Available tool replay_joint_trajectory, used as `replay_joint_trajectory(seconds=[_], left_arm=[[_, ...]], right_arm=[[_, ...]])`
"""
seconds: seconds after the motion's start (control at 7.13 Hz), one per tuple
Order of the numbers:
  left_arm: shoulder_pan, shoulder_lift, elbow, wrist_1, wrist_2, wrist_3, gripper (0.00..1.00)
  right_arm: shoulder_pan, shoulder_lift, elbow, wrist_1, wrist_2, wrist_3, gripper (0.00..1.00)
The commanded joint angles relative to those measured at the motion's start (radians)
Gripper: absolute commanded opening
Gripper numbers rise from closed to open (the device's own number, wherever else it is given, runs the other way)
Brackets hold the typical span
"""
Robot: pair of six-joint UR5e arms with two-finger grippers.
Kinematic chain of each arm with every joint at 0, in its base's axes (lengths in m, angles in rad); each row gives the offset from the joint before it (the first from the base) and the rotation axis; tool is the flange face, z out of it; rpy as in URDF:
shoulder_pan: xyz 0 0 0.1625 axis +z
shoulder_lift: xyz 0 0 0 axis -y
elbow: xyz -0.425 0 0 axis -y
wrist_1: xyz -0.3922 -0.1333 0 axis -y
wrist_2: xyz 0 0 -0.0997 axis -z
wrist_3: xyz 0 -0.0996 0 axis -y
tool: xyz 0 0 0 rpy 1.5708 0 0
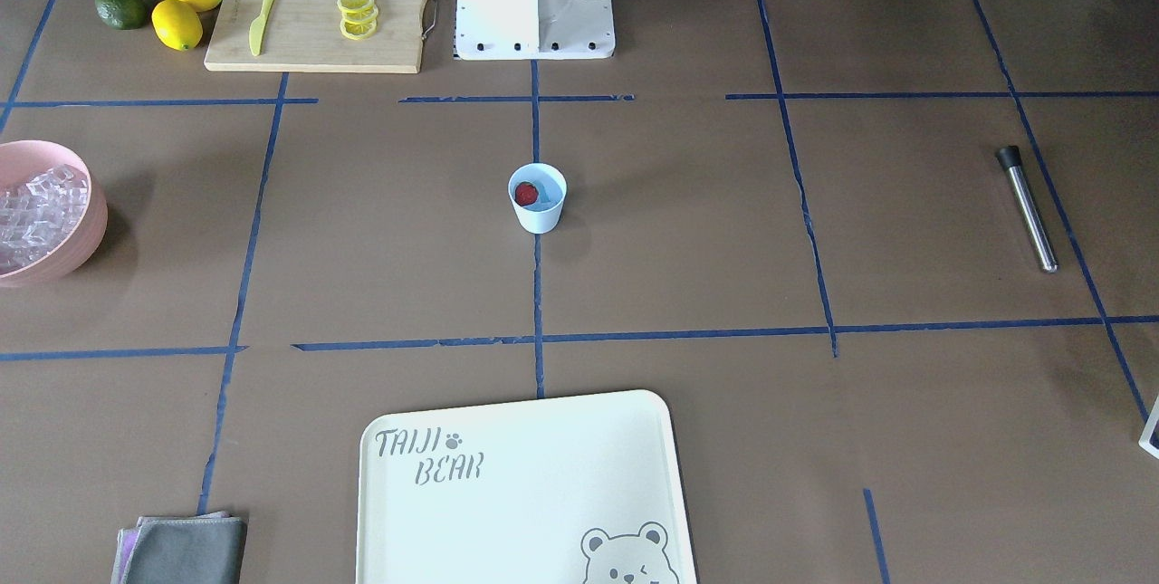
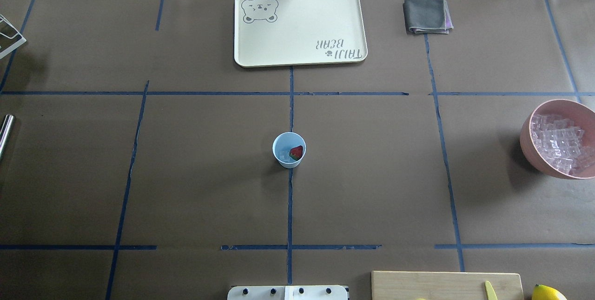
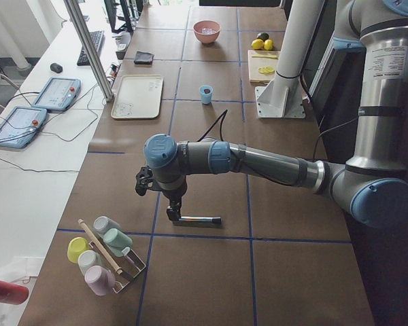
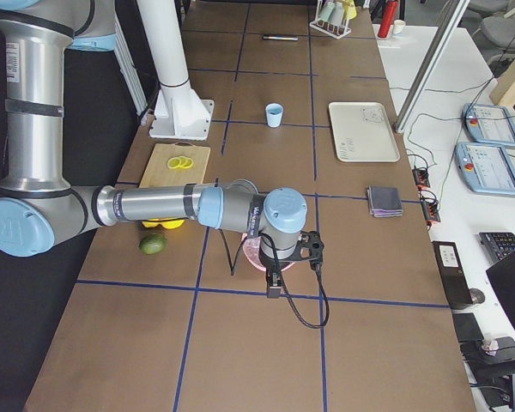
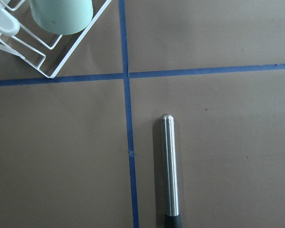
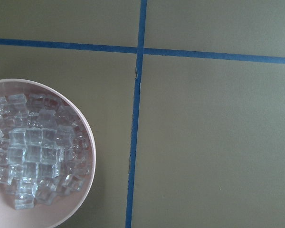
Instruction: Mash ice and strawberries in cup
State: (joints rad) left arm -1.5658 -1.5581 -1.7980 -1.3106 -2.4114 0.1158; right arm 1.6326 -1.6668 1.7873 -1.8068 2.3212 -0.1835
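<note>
Brown paper crossed with blue tape (image 1: 688, 337) covers the table (image 1: 380, 231), and at its middle the cup (image 1: 537, 197) stands upright with the strawberry (image 1: 526, 194) and some ice (image 2: 283, 154) inside. Well off to either side, the left gripper (image 3: 174, 214) hangs at one end of the metal muddler (image 1: 1027, 207) and the right gripper (image 4: 275, 287) near the pink bowl (image 2: 527, 139) of cubes. I cannot tell whether either one's fingers are apart or together.

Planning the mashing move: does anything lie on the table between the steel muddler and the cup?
Nothing visible does. Only bare table, crossed by a blue tape line, lies between the muddler and the cup; the tray sits off that line.
</note>
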Motion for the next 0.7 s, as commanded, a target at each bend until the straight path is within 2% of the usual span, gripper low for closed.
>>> replay_joint_trajectory(seconds=[0.0, 0.56], left_arm=[[0.001, 0.058, -0.050, -0.024, -0.005, 0.004, 1.00], [0.003, 0.059, -0.066, -0.026, -0.003, 0.002, 1.00]], right_arm=[[0.001, -0.037, 0.027, 0.004, 0.001, -0.001, 1.00], [0.001, -0.034, 0.037, 0.006, 0.004, -0.007, 1.00]])
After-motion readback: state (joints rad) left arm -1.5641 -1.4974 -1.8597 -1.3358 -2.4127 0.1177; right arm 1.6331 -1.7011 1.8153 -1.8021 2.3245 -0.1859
